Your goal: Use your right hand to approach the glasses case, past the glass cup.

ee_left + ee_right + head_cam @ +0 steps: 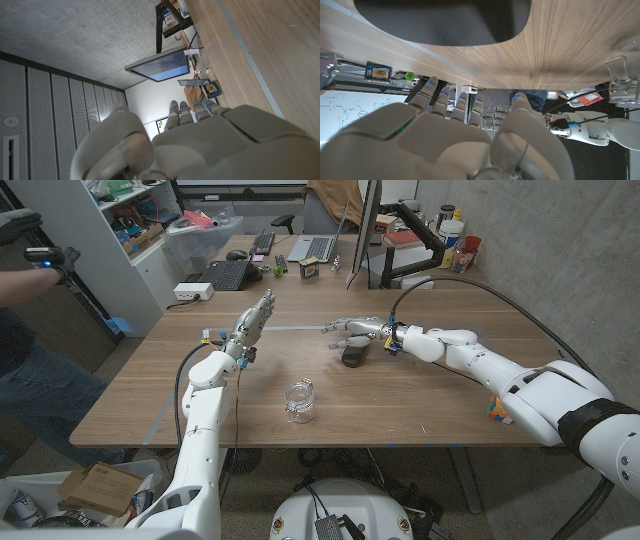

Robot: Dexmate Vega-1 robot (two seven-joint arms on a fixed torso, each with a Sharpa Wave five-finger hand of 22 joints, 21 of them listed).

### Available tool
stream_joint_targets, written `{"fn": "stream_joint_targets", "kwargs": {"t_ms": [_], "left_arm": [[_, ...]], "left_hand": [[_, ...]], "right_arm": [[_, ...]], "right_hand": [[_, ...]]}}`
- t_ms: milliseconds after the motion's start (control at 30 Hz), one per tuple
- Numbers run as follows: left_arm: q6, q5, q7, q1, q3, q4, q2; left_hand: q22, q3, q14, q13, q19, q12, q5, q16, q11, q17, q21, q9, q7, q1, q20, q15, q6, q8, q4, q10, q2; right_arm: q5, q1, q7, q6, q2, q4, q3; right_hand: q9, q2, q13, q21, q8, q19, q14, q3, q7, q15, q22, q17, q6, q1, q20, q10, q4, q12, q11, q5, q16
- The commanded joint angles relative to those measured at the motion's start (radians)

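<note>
— Now, where does the dark, rounded glasses case (pixel 354 355) sit?

— Near the middle of the wooden table (pixel 420 410), just under the right hand (pixel 352 329), which hovers above it with its fingers stretched out and apart, holding nothing. From the right wrist view the same case (pixel 445 22) shows as a broad black oval lying on the wood grain, close under the palm of the right hand (pixel 455 135).

— And the clear glass cup with a handle (pixel 299 402)?

— It stands upright nearer the robot's edge of the table, to the left of the case and well apart from it. The right forearm lies well away from it. The right wrist view catches that cup (pixel 623 80) at the margin of the frame.

— What about the left hand (pixel 256 317)?

— It is raised off the table on the left side, fingers extended and close together, gripping nothing. The left wrist view shows the palm side of that hand (pixel 210 145) with a tilted monitor (pixel 162 66) beyond it.

— Anything else on the table?

— A small multicoloured cube (pixel 495 409) lies by the right arm, and a black keyboard (pixel 229 274) and a laptop (pixel 318 248) sit at the far side. A person's sleeve (pixel 25 285) shows at the left margin.
</note>
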Motion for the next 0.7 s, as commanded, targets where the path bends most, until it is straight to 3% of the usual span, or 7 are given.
{"fn": "stream_joint_targets", "kwargs": {"t_ms": [33,400,700], "left_arm": [[0.010,0.003,0.001,0.007,0.007,-0.010,0.001],[0.009,0.006,0.010,0.006,0.011,-0.007,-0.004],[0.002,0.007,0.013,0.001,0.014,0.001,-0.008]], "left_hand": [[0.004,-0.004,-0.011,0.002,-0.007,-0.003,-0.004,0.000,-0.008,0.003,-0.001,0.004,-0.002,0.002,-0.004,-0.001,0.011,0.004,0.000,0.002,0.009],[0.004,-0.005,-0.011,0.002,-0.007,-0.002,-0.004,0.000,-0.007,0.003,-0.001,0.005,-0.002,0.002,-0.004,-0.001,0.015,0.005,-0.001,0.003,0.009],[0.004,-0.006,-0.011,0.002,-0.009,-0.003,-0.004,0.000,-0.007,0.003,-0.001,0.005,-0.003,0.002,-0.003,-0.001,0.017,0.004,-0.001,0.003,0.010]], "right_arm": [[0.005,0.002,-0.009,-0.005,0.001,0.028,-0.006],[0.002,0.024,-0.020,0.006,0.008,0.076,-0.024],[0.011,0.021,0.000,0.006,-0.004,0.064,-0.022]], "right_hand": [[0.002,-0.006,0.002,0.008,0.000,0.003,0.002,0.006,0.001,-0.001,0.005,0.005,0.009,0.008,0.006,0.003,0.005,0.003,-0.001,-0.004,0.003],[0.002,-0.006,0.002,0.008,-0.001,0.005,0.005,0.006,-0.001,-0.004,0.005,0.005,0.012,0.009,0.008,0.004,0.005,0.003,-0.001,-0.004,0.004],[0.002,-0.006,0.002,0.008,-0.002,0.006,0.008,0.006,0.000,-0.006,0.005,0.005,0.012,0.009,0.010,0.004,0.005,0.003,-0.003,-0.004,0.005]]}}
